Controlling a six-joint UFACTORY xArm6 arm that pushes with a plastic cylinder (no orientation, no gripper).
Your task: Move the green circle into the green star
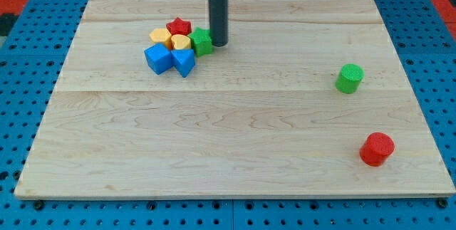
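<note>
The green circle (349, 77) stands alone on the wooden board at the view's right. The green star (201, 42) sits at the right end of a cluster of blocks at the view's upper left. My tip (218, 43) rests on the board right beside the green star, on its right side, touching or nearly touching it. The tip is far to the left of the green circle.
The cluster also holds a red star (179, 26), two yellow blocks (160, 36) (180, 43), a blue cube (158, 58) and a blue block (184, 62). A red circle (376, 149) stands at the view's lower right. The board (235, 144) lies on a blue pegboard.
</note>
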